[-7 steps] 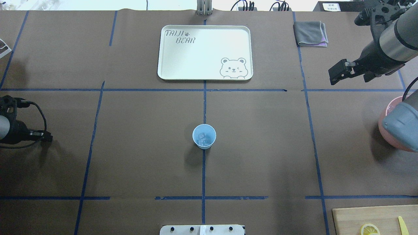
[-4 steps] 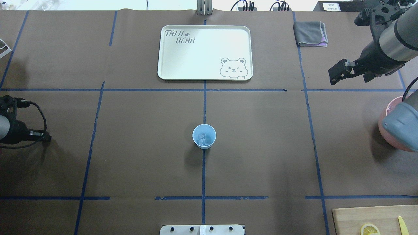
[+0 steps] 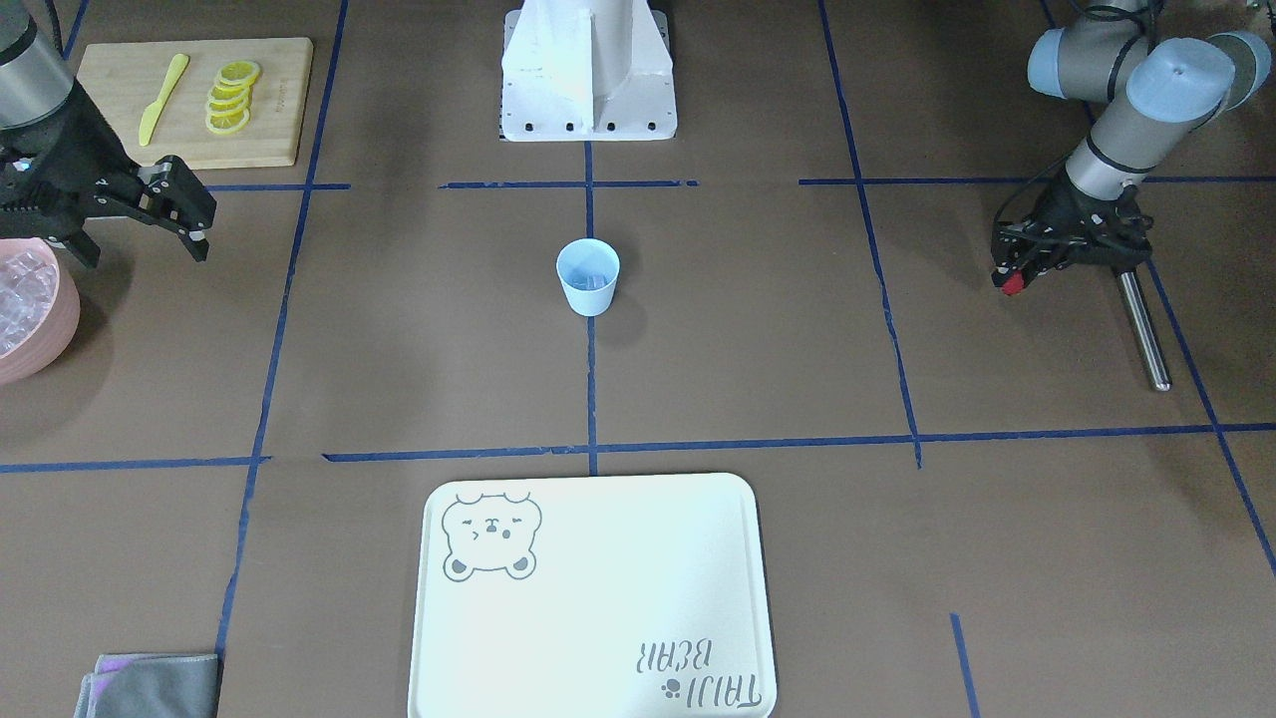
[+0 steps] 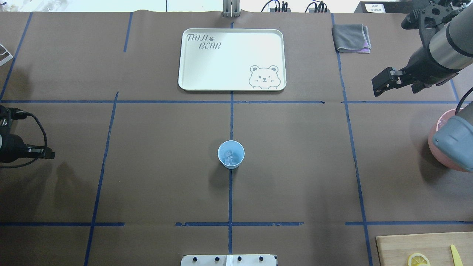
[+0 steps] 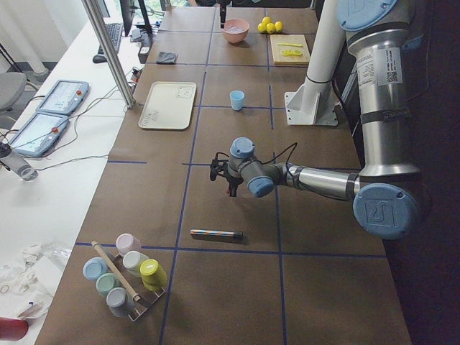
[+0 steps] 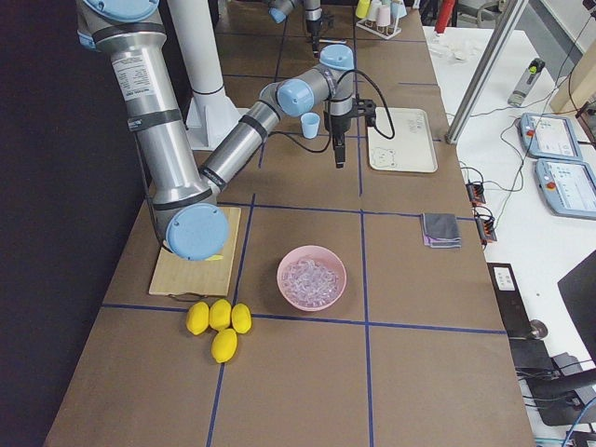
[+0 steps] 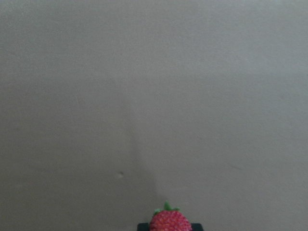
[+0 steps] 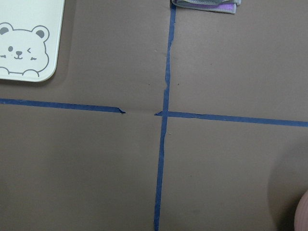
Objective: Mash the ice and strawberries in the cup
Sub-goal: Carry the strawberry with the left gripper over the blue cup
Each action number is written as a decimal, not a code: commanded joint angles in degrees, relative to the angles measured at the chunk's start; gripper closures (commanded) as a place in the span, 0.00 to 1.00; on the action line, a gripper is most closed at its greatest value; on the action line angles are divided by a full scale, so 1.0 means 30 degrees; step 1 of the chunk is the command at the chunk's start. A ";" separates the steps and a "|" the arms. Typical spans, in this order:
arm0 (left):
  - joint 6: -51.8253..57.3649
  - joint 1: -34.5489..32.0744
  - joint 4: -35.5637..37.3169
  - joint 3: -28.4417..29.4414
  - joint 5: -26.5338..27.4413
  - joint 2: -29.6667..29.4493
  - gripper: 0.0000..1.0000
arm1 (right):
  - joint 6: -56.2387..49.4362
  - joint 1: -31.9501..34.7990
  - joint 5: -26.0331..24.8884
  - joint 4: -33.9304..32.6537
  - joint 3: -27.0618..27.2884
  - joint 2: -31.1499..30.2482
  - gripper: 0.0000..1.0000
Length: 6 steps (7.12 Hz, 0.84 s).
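the left claw (image 3: 1008, 278) is clamped narrow on the berry (image 7: 171, 222), which is red with a bit of green poking out past the fingertips. it sits at the robot's left side of the table, well apart from the cup (image 4: 231, 154). a metal rod (image 3: 1142, 331) lies flat just beside it. the cup stands upright at mid-table on a blue tape line, with a few cubes of ice (image 4: 229, 157) inside. the right claw (image 4: 398, 88) is spread wide and holds nothing. it is out at the robot's right side, near the pink bowl (image 3: 52, 337), which is also heaped with ice. beyond the cup lies a tray (image 4: 229, 55), and a grey cloth (image 4: 351, 37) lies near the right claw.
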 commanded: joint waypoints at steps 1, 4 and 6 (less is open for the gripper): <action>0.0011 0.0030 0.2996 -0.2209 -0.0052 -0.0232 0.98 | -0.0379 0.0373 0.0119 0.0000 -0.0019 -0.0471 0.01; -0.1297 0.0205 1.1081 -0.5000 -0.0110 -0.5515 0.98 | -0.4469 0.2419 0.0380 0.0029 -0.0515 -0.2372 0.01; -0.4195 0.2303 1.4544 -0.4830 -0.0081 -1.0317 0.98 | -0.6726 0.4409 0.2136 0.3230 -0.2469 -0.4066 0.01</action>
